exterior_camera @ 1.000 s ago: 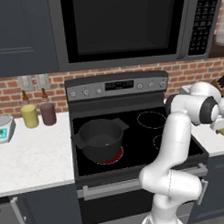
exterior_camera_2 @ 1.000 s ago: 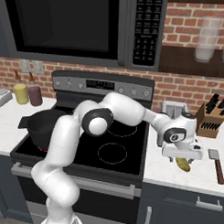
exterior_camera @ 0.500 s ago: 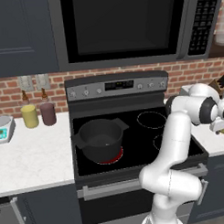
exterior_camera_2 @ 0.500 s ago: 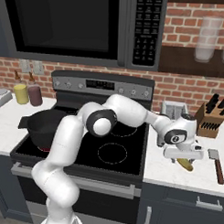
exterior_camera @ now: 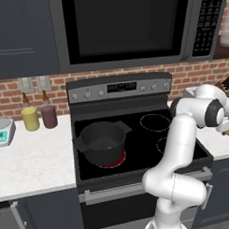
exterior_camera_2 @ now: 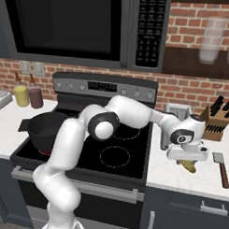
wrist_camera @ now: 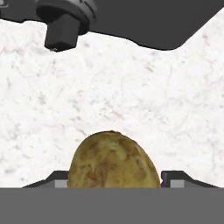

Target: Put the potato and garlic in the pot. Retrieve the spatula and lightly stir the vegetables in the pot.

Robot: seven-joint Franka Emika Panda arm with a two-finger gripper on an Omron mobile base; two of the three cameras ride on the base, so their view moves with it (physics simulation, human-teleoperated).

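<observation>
My pincer [exterior_camera_2: 188,162] straddles the potato [wrist_camera: 113,160] on the counter [exterior_camera_2: 179,177] near its front edge; whether it grips yet, I cannot tell.

The potato [wrist_camera: 113,161] has a rough, mottled tan-brown skin, matt, and lies on a bench [wrist_camera: 131,92] of pale speckled stone with a smooth finish. The pot [exterior_camera: 103,143] looks like dark matt metal on a glossy black glass cooktop [exterior_camera: 141,146]. The back wall [exterior_camera_2: 192,93] is rough red brick.
</observation>
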